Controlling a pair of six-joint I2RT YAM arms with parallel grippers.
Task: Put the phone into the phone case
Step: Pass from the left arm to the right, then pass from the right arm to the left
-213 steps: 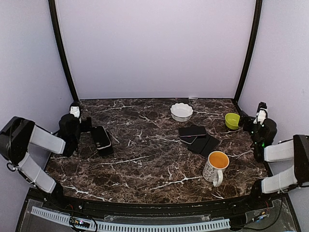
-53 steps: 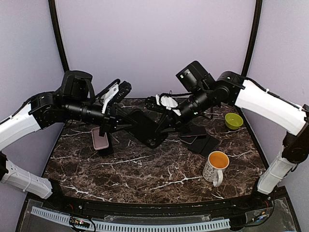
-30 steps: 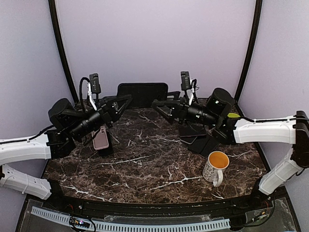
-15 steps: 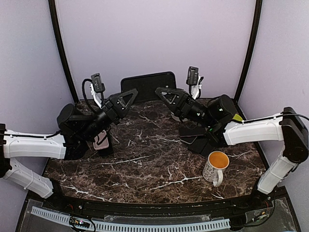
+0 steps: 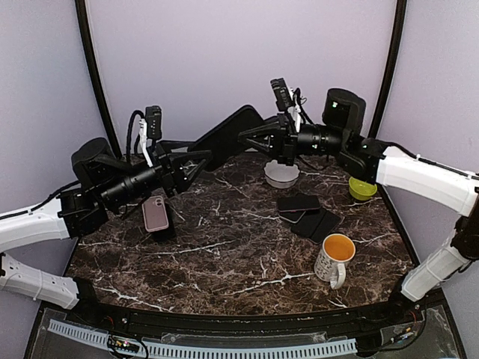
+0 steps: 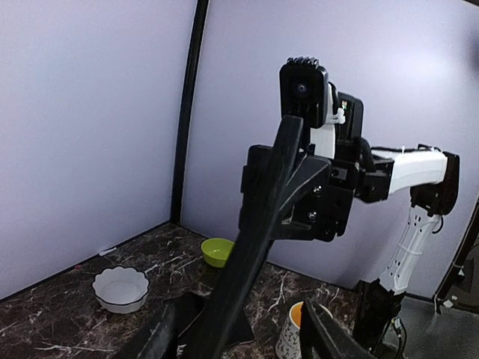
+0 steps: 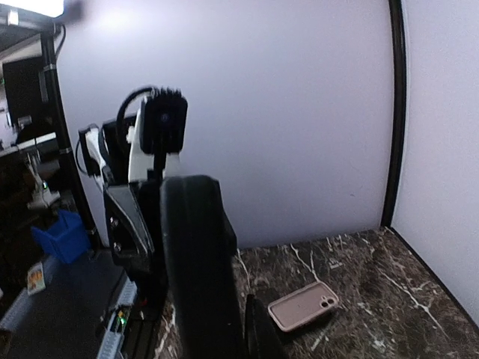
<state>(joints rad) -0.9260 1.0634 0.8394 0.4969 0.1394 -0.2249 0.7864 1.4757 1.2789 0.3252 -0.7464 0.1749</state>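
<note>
A black flat phone (image 5: 228,134) hangs tilted in the air above the back of the table. My right gripper (image 5: 251,139) is shut on its right end; in the right wrist view the phone (image 7: 196,262) fills the space beside my fingertip (image 7: 258,329). My left gripper (image 5: 196,161) is open at the phone's lower left end. In the left wrist view its fingers (image 6: 161,338) stand apart on either side of the phone (image 6: 254,247) without touching it. The pink phone case (image 5: 156,213) lies on a dark block at the table's left, and it appears as the case (image 7: 303,305) in the right wrist view.
A white scalloped bowl (image 5: 281,173) and a green bowl (image 5: 360,187) stand at the back right. A stack of dark phones and cases (image 5: 307,213) lies right of centre. A mug (image 5: 334,258) with orange inside stands near the front right.
The right gripper shut on the phone, then the left gripper opened and let go. The phone has gone from level to tilted, its right end lifted higher.
</note>
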